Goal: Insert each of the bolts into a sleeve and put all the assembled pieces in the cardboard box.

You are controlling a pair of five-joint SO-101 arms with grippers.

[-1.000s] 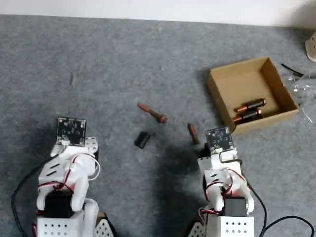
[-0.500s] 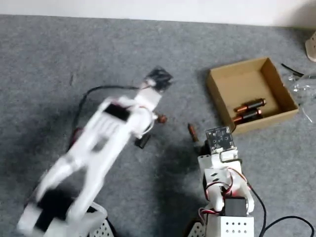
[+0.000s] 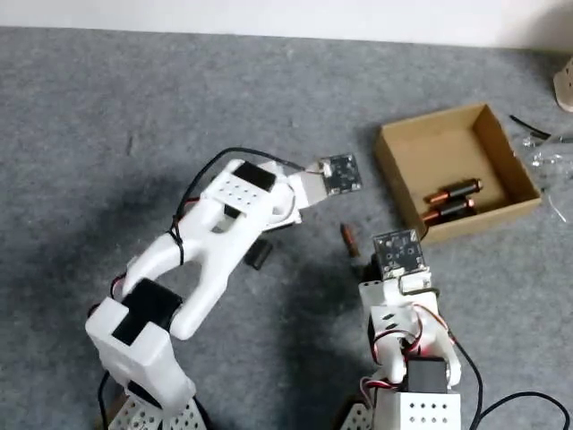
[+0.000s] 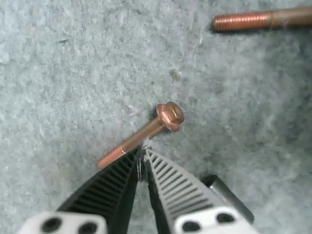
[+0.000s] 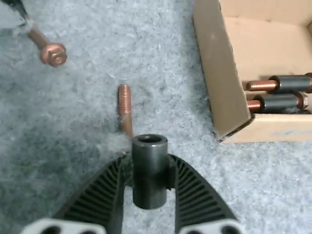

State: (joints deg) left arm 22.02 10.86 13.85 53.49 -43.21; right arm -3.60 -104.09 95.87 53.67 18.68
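Tips of the left hand [image 4: 142, 153] are pressing together, closed, touching the shaft of a bolt [image 4: 155, 127] lying on the grey tabletop [image 3: 89, 107]. The right hand [image 5: 148, 162] is gripping a black sleeve [image 5: 149, 184]. In the high view, the cardboard box [image 3: 394, 175] is sitting at one o'clock from the right hand, holding two assembled pieces [image 3: 452, 191]. A second bolt [image 3: 349, 242] is lying near that hand, at ten o'clock.

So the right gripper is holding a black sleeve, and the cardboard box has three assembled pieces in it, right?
Not three: the cardboard box holds two assembled pieces, as the right wrist view shows. The right gripper does hold a black sleeve.
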